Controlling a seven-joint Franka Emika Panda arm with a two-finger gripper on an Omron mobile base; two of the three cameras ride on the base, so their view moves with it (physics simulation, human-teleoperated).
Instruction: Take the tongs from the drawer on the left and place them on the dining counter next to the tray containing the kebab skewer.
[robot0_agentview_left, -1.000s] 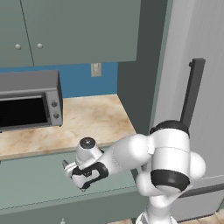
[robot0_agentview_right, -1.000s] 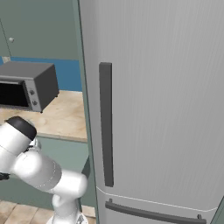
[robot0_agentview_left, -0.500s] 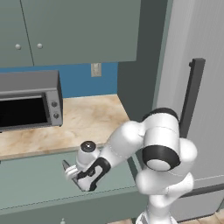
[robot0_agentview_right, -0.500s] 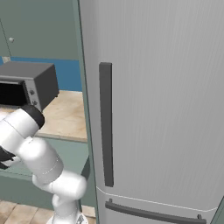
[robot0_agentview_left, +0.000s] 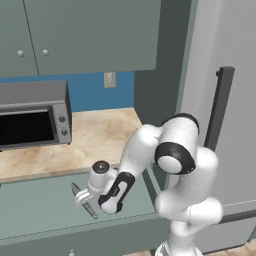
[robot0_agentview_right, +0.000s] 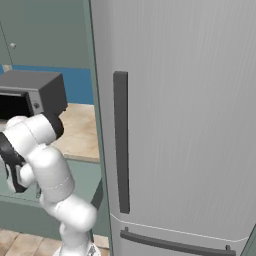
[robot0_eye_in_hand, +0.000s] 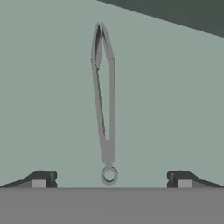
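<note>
Tongs (robot0_eye_in_hand: 104, 105) of slim grey metal lie flat on the grey-green floor of the open drawer (robot0_agentview_left: 35, 210), ringed joint nearest the hand (arms closing to a point at the far end). The gripper (robot0_eye_in_hand: 111, 178) hangs above them, jaws spread wide and holding nothing, one fingertip (robot0_eye_in_hand: 43, 178) on either side. A toaster oven (robot0_agentview_left: 31, 115) stands on the beige counter (robot0_agentview_left: 95, 137) beside the refrigerator (robot0_agentview_right: 190, 120).

Even, bright rendered light with soft faint shadows, no glare, and coarse, slightly blurred low-resolution detail.
</note>
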